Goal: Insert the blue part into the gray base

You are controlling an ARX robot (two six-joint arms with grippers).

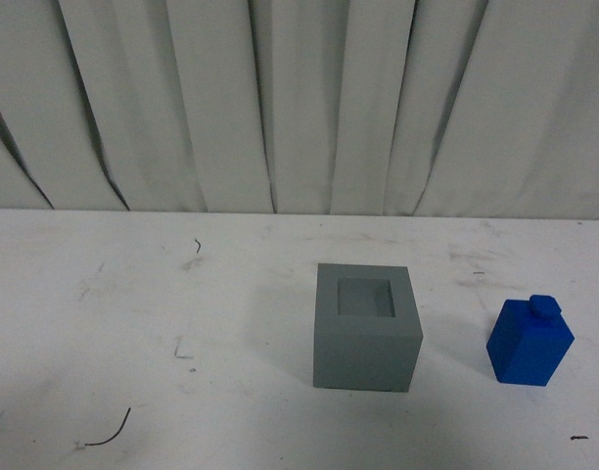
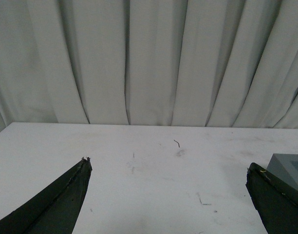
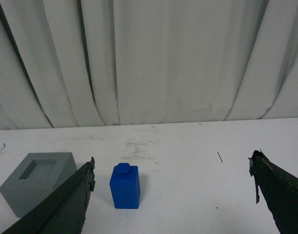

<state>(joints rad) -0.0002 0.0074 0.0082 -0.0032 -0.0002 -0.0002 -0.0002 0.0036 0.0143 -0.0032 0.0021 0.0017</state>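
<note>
Here the front view alone takes in the whole layout: the gray base (image 1: 366,328) stands on the white counter (image 1: 133,313) a little right of the middle, and the blue part (image 1: 529,345) stands upright to its right, apart from it and turned at an angle. Neither arm shows in this view.

The right wrist view shows both blocks from another side. The right tool (image 3: 172,161) is released, its dark tapered fingers (image 3: 61,209) spread wide and holding nothing. The blue part sits on the counter ahead of it, just beside one finger, and that finger hides a corner of the gray base. The left wrist view catches only an edge of the gray base, behind one finger of the left tool (image 2: 168,165), which is likewise spread wide and empty, with bare counter ahead.

The gray base is a plain matte cube with a square recess sunk into its top face. The blue part is a bright blue matte block, narrower than the cube, with a small knob on top. The counter is smooth, white and scuffed (image 1: 194,262), with a thin dark curled strand (image 1: 109,431) near its front edge. Pale curtains (image 1: 280,98) hang in soft vertical folds behind.
</note>
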